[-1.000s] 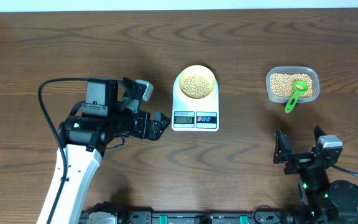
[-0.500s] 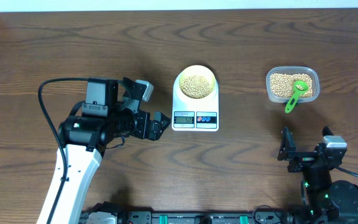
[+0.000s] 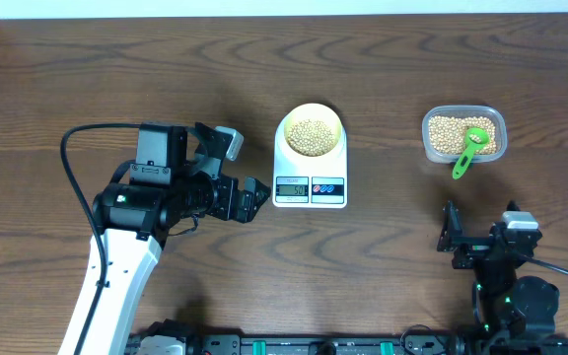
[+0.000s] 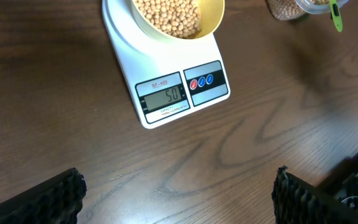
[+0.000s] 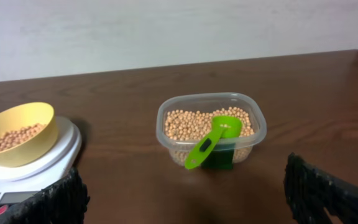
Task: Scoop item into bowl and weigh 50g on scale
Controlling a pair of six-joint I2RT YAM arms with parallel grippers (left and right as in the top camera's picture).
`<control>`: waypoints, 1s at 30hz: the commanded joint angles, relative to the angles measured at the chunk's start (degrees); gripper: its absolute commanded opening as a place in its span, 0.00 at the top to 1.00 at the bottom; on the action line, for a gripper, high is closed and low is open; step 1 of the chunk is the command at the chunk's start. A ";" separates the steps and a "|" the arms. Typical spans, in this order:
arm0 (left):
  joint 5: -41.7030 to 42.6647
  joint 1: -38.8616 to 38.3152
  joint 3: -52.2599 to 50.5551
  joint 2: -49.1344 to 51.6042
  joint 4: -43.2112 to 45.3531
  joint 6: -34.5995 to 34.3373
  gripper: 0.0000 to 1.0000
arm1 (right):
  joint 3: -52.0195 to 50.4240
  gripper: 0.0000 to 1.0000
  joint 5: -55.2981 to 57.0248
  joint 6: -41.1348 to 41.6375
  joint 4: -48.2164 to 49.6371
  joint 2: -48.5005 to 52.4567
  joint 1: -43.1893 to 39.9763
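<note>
Left tool (image 3: 243, 170): jaws spread wide with nothing between them; it sits over the wooden tabletop (image 3: 116, 59) just left of the scale's front, touching nothing.
Right tool (image 3: 479, 235): jaws also wide apart and empty; low at the near right of the tabletop, facing the tub and well apart from it.
Scale (image 3: 310, 202): white body with rounded corners, near the middle of the tabletop; a small grey display is at the front with a red and two blue buttons beside it.
Display (image 4: 166, 98): reads 50 in the left wrist view.
Bowl (image 3: 311, 106): small, round, pale yellow and shallow; it stands upright on the far part of the scale's platform and is narrower than the scale.
Beans in bowl (image 3: 311, 136): small round tan beans heaped in the middle, below the rim.
Tub (image 3: 427, 133): clear plastic, a rounded rectangle, on the tabletop to the right of the scale and apart from it.
Beans in tub (image 3: 447, 131): the same tan beans, covering the bottom in a layer.
Green scoop (image 3: 469, 148): bright green; its head lies in the tub's beans, and its handle leans out over the near rim.
</note>
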 commanded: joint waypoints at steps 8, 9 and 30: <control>0.52 -0.11 0.11 0.02 -0.09 1.01 0.02 | -9.62 0.01 1.40 -0.81 14.62 -0.55 -0.28; 0.52 -0.11 0.11 0.02 -0.09 0.98 0.02 | -9.84 0.01 1.40 -0.81 14.73 -0.55 -0.28; 0.52 -0.11 0.11 0.02 -0.09 1.01 0.02 | -9.81 0.01 1.38 -8.24 14.08 -0.55 -0.61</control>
